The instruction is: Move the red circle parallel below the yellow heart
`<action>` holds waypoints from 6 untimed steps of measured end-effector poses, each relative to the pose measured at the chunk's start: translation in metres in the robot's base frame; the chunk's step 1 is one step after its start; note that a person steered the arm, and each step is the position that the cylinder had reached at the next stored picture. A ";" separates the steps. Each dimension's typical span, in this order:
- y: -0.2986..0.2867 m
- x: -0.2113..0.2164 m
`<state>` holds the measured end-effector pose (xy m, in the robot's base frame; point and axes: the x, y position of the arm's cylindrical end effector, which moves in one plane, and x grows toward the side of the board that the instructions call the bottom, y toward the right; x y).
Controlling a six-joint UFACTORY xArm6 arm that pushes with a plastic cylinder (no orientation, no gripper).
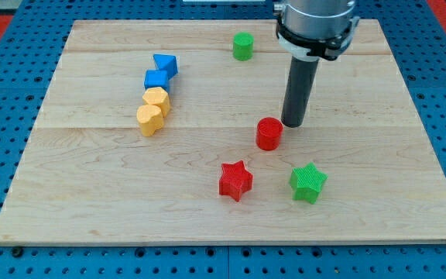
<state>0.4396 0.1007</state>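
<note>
The red circle (pixel 269 133) is a short red cylinder right of the board's middle. My tip (pixel 293 123) rests on the board just to its upper right, almost touching it. The yellow heart (pixel 149 119) lies at the view's left, at the bottom end of a short column of blocks. A yellow hexagon-like block (pixel 156 100) touches it from above. The red circle is far to the right of the heart and slightly lower.
Two blue blocks (pixel 160 71) continue the column above the yellow ones. A green cylinder (pixel 243 46) stands near the top. A red star (pixel 235 180) and a green star (pixel 308 183) lie below the red circle. The wooden board (pixel 91 209) sits on a blue pegboard.
</note>
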 end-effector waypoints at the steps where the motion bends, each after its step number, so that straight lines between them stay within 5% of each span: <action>1: 0.004 0.021; 2: -0.083 0.036; 4: -0.114 -0.026; 6: -0.160 0.039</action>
